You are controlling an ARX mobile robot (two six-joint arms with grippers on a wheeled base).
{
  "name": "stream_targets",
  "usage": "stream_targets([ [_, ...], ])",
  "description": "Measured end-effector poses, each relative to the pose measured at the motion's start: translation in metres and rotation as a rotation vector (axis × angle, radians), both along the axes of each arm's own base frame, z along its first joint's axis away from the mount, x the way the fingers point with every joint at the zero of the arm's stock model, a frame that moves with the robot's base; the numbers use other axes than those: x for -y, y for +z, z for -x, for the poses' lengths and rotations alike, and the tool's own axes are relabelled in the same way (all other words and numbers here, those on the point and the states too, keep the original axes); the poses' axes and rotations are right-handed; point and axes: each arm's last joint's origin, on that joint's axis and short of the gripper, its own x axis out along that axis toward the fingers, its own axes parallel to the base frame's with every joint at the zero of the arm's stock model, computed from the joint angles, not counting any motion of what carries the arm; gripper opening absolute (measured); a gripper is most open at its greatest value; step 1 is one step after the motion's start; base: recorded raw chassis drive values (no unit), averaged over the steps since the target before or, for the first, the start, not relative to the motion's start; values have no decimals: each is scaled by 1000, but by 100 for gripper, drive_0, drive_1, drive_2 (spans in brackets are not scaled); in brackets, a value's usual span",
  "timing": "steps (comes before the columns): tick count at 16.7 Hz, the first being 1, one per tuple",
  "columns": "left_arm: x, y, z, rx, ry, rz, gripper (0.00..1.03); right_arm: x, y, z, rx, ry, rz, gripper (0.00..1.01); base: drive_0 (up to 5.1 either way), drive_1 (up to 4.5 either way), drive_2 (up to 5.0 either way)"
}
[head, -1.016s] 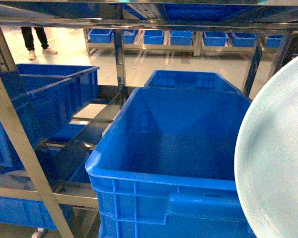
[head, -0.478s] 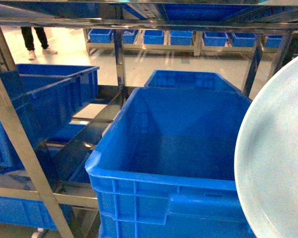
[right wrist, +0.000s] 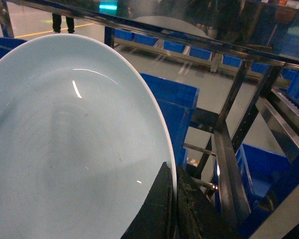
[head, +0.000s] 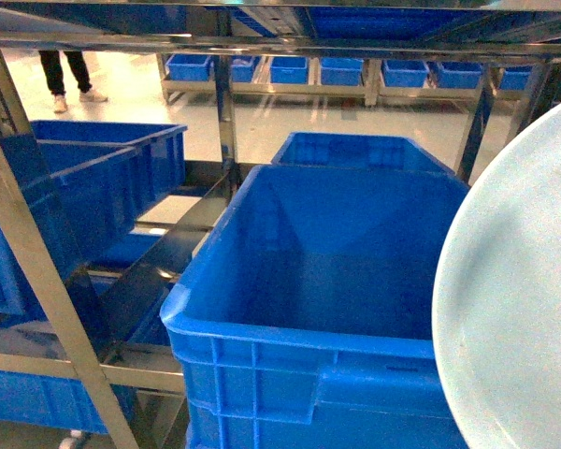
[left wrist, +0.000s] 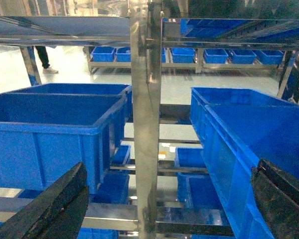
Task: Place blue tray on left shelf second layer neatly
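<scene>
risk is the blue tray [right wrist: 74, 149] slipping: my right gripper [right wrist: 173, 209] pinches only its rim, holding it tilted beside the big crate [head: 327, 281]. my left gripper [left wrist: 164, 199] hangs spread and empty near the left shelf [left wrist: 145, 124].

The blue tray [right wrist: 74, 149] is glossy, smooth pale plastic catching highlights. The left shelf [head: 37, 281] is polished, mirror-like steel. The crates [head: 327, 309] are smooth, ribbed blue plastic.
</scene>
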Motion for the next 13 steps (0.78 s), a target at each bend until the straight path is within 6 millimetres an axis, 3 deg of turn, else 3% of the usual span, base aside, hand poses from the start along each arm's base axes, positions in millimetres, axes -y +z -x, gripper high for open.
stream_targets([
  [8, 0, 0, 0, 0, 0, 0, 98, -15, 8, -36, -14, 63, -1, 2, 0, 0, 0],
  [13, 0, 0, 0, 0, 0, 0, 98, -18, 3, -76, -13, 22, -3, 2, 0, 0, 0],
])
